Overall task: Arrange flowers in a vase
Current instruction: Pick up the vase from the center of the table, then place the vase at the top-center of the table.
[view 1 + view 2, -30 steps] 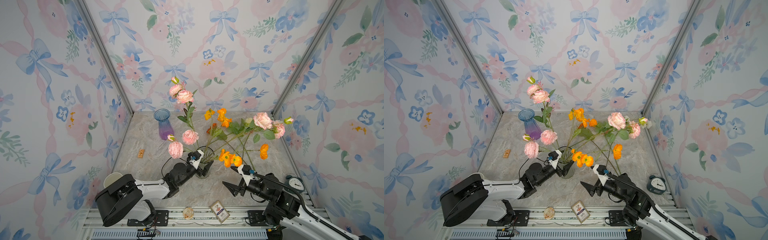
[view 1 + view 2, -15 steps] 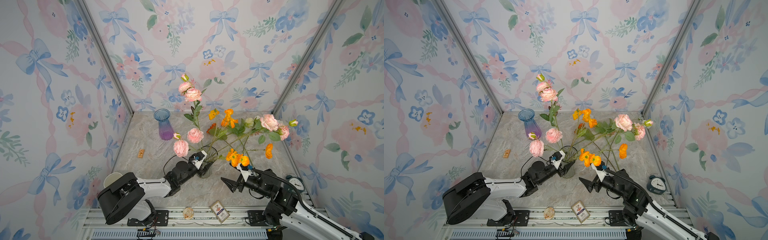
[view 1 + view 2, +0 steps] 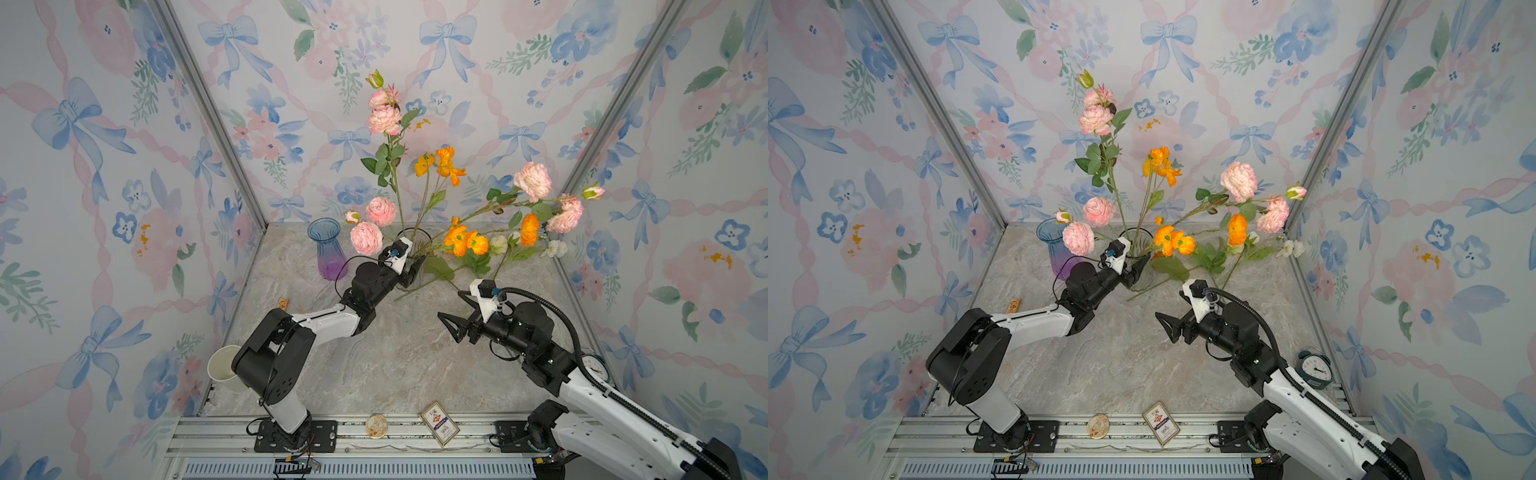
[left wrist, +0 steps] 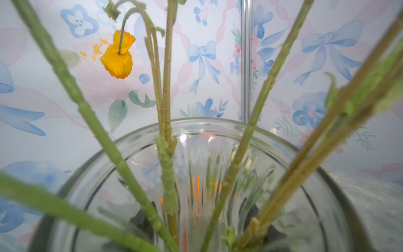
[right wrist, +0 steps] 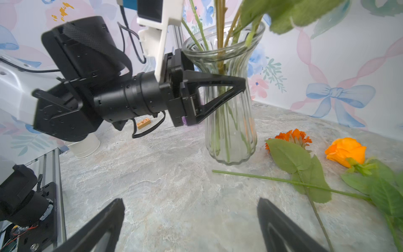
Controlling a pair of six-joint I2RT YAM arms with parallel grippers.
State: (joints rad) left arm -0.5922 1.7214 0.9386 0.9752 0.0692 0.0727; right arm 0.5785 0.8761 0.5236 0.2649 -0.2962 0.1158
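A clear ribbed glass vase (image 3: 415, 259) (image 3: 1139, 257) (image 5: 231, 131) is held up over mid-table, its base off the marble. It holds flowers on long green stems: pink ruffled blooms (image 3: 384, 118) and orange poppies (image 3: 444, 160) (image 4: 117, 60). My left gripper (image 3: 415, 272) (image 3: 1140, 269) (image 5: 237, 86) is shut around the vase's narrow waist. An orange rose (image 5: 345, 152) and another orange bloom (image 5: 292, 136) lie on the table to the vase's right, one loose stem (image 5: 272, 179) pointing toward my right gripper (image 3: 451, 305) (image 3: 1169, 303) (image 5: 189, 203). It hovers open and empty above bare marble.
A blue-to-purple vase (image 3: 326, 253) stands at the back left. A paper cup (image 3: 222, 368) sits by the left arm's base and a small wooden block (image 3: 282, 303) near the left wall. A clock (image 3: 594, 365) is at the right edge, a card (image 3: 439, 423) and a round disc (image 3: 376, 424) on the front rail.
My left gripper has closed on the clear vase and moved it, flowers and all, toward the back of the table. The open right gripper has also moved farther in.
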